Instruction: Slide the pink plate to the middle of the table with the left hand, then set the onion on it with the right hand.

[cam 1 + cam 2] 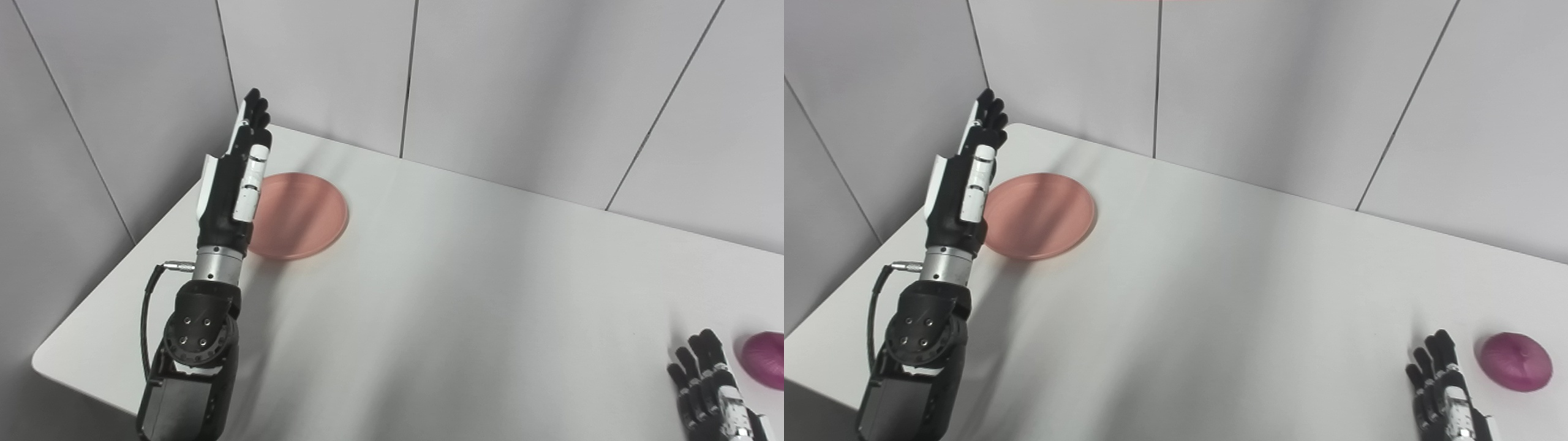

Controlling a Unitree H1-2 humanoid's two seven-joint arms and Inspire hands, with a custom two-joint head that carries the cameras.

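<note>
The table (pixel 1213 275) is a flat white slab with a smooth matt top and rounded corners, set against grey wall panels (pixel 1274 79) divided by thin dark seams.

The pink plate (pixel 1041 211) is a shallow round disc with a low raised rim and a smooth, dull finish. It lies flat near the table's far left corner, well away from the middle of the table.

The left hand (pixel 964 168) is black with white plates along the back and thumb side, mounted on a bright metal wrist collar above a black forearm with a looped cable. Its fingers are extended straight and pressed together, holding nothing. It stands edge-on at the left rim of the pink plate; whether it touches the rim cannot be determined.

The onion (pixel 1516 361) is a purple, rounded, slightly flattened bulb with a glossy skin. It rests on the table near the right edge, well apart from the pink plate.

The right hand (pixel 1442 386) lies low just left of the onion, without contact, fingers slightly spread and empty.
</note>
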